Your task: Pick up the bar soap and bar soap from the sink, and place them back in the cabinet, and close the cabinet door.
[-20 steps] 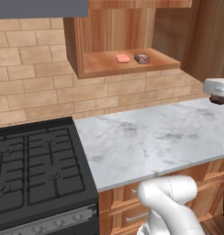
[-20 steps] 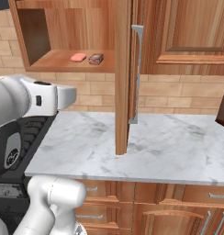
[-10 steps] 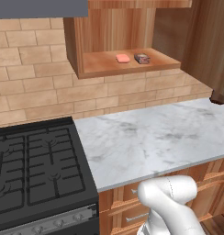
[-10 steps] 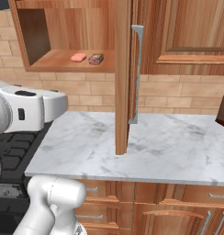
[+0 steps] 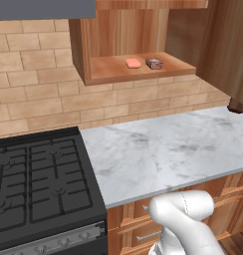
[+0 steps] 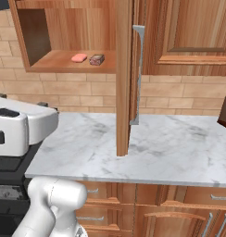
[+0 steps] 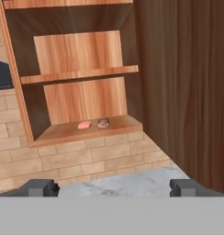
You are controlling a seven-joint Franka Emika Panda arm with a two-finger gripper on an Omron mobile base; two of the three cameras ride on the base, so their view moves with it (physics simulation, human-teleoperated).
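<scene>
Since both bar soaps already lie on the cabinet's bottom shelf, the part of the job left looks to be the cabinet door (image 6: 124, 78). It stands swung fully out, edge-on to the right base camera, with its pale vertical handle (image 6: 138, 74) on the face turned right; its lower edge hangs well above the marble bench (image 6: 170, 148).

In the hand view the jaws (image 7: 111, 187) are spread wide with nothing between them, the two dark tips far apart at the bottom of the picture. They face the open cabinet (image 7: 26, 114) squarely. Ahead of the jaws and a little above, well apart from them, sit the salmon-pink bar soap (image 7: 84, 125) and, just to its right and close beside it, the darker, brownish bar (image 7: 103, 123); whether the two touch I cannot tell. An upper shelf (image 7: 77, 75) inside the cabinet looks bare.

What matters for the coming move is the door: it fills the right of the hand view as a dark wooden plane (image 7: 187, 82), lying to the right of the jaws and running away towards the cabinet, its long axis upright. By my reading, the jaws must get to the far side of that plane, the handle side, and push it leftward across the opening. The risk is brushing the door's edge while rounding it.
</scene>
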